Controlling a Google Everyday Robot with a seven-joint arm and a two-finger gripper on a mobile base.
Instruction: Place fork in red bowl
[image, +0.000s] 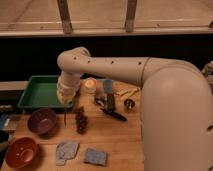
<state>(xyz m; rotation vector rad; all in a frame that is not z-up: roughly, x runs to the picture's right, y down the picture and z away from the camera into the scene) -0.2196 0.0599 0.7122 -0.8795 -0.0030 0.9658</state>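
The gripper (65, 102) is pinched narrow on the fork (65, 117), which hangs just beneath the fingers. The red bowl (20, 152) sits well to the fingers' near left, past the purple bowl (42, 121). Pass clear of the purple bowl; release only above the red bowl's centre.

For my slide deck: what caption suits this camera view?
Gripper, shut on a slender olive-grey metal fork, beside the green tray; the round red bowl sits apart near the purple bowl.
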